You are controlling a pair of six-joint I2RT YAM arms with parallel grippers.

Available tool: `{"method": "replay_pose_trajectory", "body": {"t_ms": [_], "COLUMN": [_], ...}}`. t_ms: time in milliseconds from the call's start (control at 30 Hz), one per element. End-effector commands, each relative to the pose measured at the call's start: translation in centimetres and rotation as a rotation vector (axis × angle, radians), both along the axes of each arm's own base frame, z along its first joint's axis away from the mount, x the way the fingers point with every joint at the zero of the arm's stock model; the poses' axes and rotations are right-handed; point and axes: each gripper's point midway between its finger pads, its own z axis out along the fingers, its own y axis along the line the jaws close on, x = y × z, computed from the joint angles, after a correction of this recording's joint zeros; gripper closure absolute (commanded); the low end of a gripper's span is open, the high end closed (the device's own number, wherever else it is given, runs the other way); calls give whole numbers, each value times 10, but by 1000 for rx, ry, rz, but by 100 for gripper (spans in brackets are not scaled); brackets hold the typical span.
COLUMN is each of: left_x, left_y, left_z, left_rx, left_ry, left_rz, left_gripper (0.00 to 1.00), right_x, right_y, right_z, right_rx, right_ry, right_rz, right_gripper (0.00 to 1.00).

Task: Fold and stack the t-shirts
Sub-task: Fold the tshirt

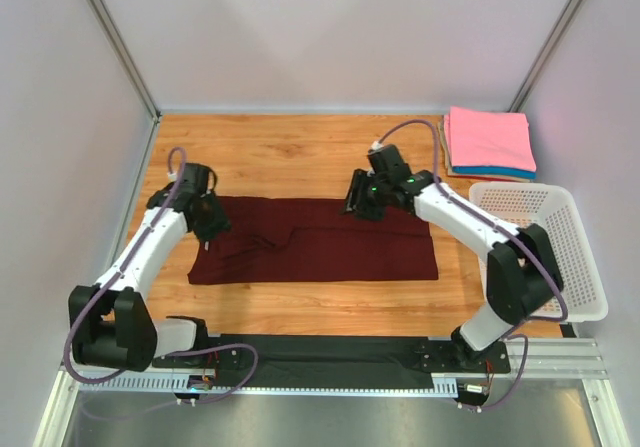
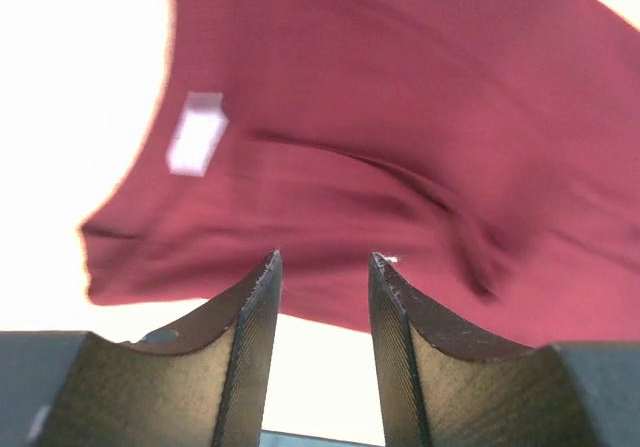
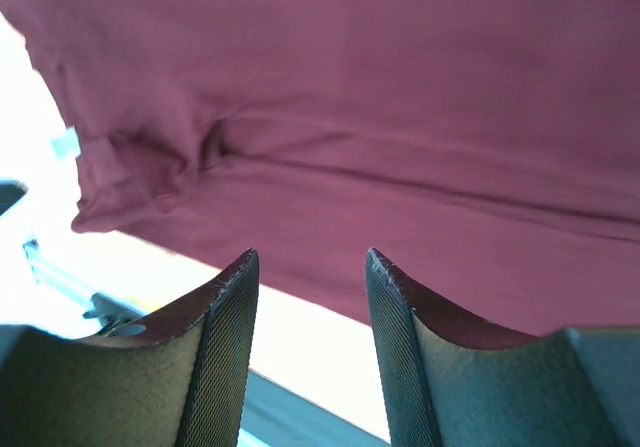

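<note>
My left jaws stand parted with nothing between them, at the left end of the maroon t-shirt (image 1: 320, 249), whose white neck label (image 2: 196, 133) shows just ahead. The shirt lies in a long band across the wooden surface (image 1: 280, 152), rumpled near its middle. My right jaws, likewise parted and empty, hover at its far edge, right of centre. In the far right corner a folded pink t-shirt (image 1: 488, 135) tops a blue t-shirt (image 1: 497, 172), with a white perforated basket (image 1: 560, 257) just in front of the stack.
</note>
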Motion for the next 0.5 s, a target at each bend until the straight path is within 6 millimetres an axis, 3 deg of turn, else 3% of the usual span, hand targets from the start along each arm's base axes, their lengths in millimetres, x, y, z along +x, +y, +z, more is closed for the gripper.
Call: {"method": "replay_pose_trajectory", "body": {"t_ms": [0, 33, 67, 100, 133, 200, 233, 467], "left_x": [4, 4, 11, 14, 18, 24, 26, 29], "left_y": [26, 36, 31, 40, 40, 38, 38, 46], "left_z": [-6, -12, -14, -16, -16, -20, -22, -36], "left_rx": [-139, -171, -261, -297, -313, -325, -326, -301], "left_ry": [-19, -14, -17, -15, -15, 2, 5, 37], "left_rz": [45, 75, 62, 94, 75, 46, 41, 104], "left_gripper": [52, 52, 52, 53, 54, 54, 54, 58], "right_x": [3, 13, 9, 10, 13, 13, 9, 19], "right_y": [53, 70, 89, 102, 120, 156, 168, 221], "right_z": [8, 9, 5, 4, -12, -2, -9, -48], "right_rx": [43, 45, 42, 46, 55, 102, 92, 98], "right_ry": [29, 5, -1, -18, -8, -55, -54, -73], "right_rz": [-41, -31, 6, 42, 90, 215, 254, 365], "right_gripper": [52, 53, 56, 59, 63, 71, 72, 71]}}
